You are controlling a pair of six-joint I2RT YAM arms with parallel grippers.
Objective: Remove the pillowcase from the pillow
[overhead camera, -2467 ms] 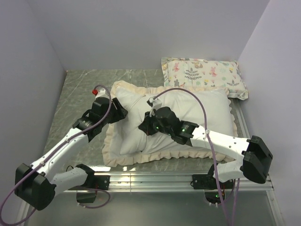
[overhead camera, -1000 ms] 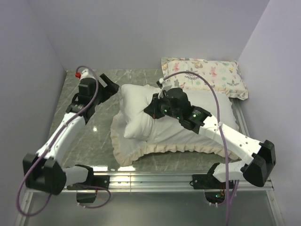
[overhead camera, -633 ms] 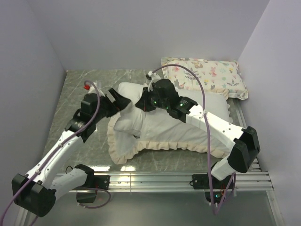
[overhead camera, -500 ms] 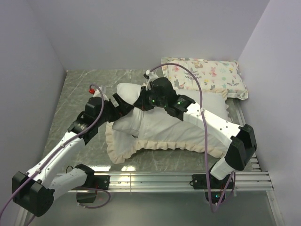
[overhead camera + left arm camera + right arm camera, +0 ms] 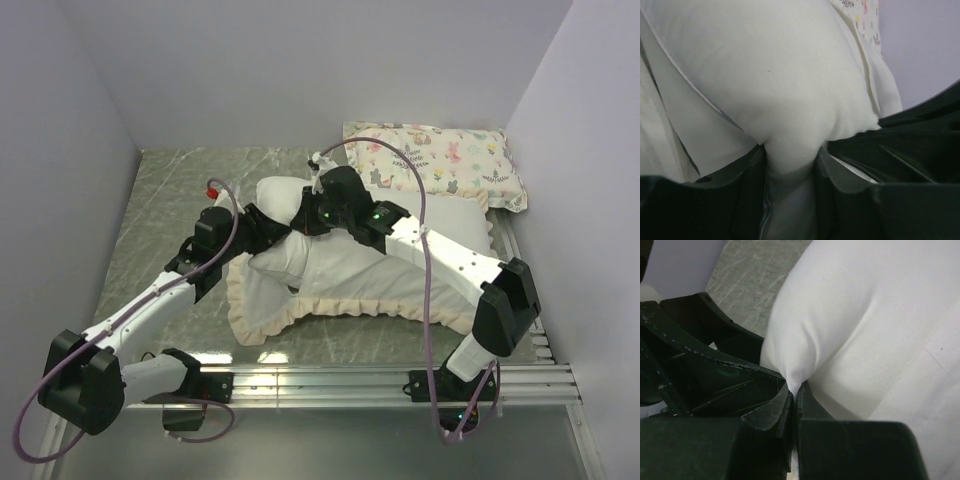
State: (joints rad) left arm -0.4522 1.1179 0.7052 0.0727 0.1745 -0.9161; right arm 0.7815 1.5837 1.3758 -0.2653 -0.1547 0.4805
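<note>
- White plump rectangular pillow (image 5: 275, 195) lies mid-table still mostly inside the soft cream-white pillowcase (image 5: 262, 322), whose ruffled frill shows along the near and left edges. The pillow's left end is humped up between my two arms.
- My left gripper (image 5: 790, 167) is clenched on a thick fold of that white bulge. By its plumpness I judge this to be the pillow.
- My right gripper (image 5: 794, 389) is pinched tight on a small peak of white cloth just beside the left one. It is likely the pillow's corner, but I cannot tell it for certain from the case's lining.
- Step in hand, as I judge it: the grip is made and the pull-out is only begun.
- The next move calls for parting the layers: one hand anchors the frill and the other draws the pillow away leftward.
- Bare grey marbled tabletop (image 5: 165, 205) lies to the left, and that is the room to use.
- The small floral animal-print pillow (image 5: 435, 160) sits just beside the far right edge, and the walls close in at left, back and right.
- The grippers are nearly touching, so fingers could clash.
</note>
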